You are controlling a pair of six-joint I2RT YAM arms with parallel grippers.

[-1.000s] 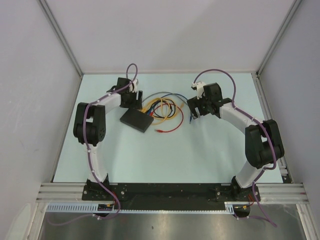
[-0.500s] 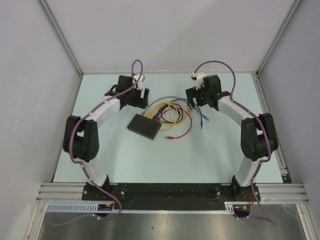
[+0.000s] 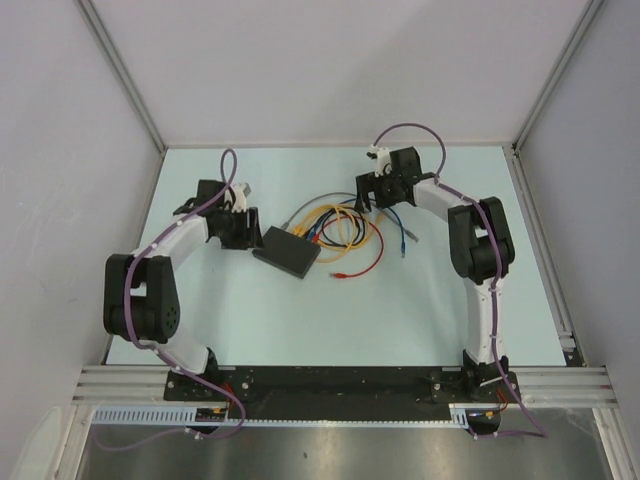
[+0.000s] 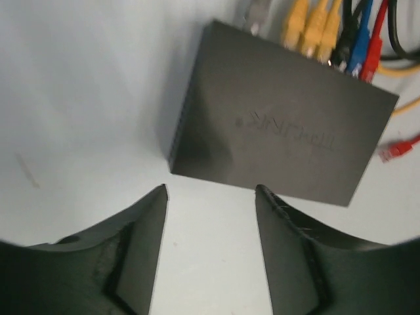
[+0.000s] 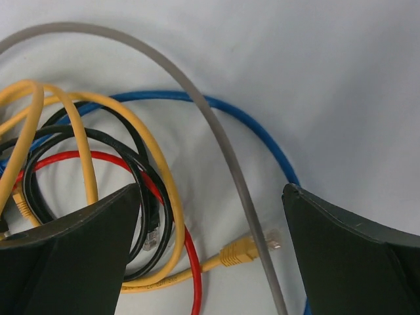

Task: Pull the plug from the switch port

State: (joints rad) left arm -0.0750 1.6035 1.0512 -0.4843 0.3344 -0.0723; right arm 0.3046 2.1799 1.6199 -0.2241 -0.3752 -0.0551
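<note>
Matte-black switch (image 4: 282, 131), faint logo on top, coloured plugs (image 4: 308, 29) along one edge; left gripper (image 4: 210, 190) gapes empty beside it, right gripper (image 5: 210, 190) spread over cables (image 5: 85, 151) beyond.

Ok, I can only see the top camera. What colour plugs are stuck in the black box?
Observer: Left wrist view shows the switch with a grey plug, three yellow plugs, then a black plug, blue plug and red plug.
Operator: Is the left hand grabbing it?
Observer: No. The left gripper is open and empty, the switch just ahead.
Operator: And the other one?
Observer: The right gripper is open over the cables; a loose yellow plug lies by the grey cable.
</note>
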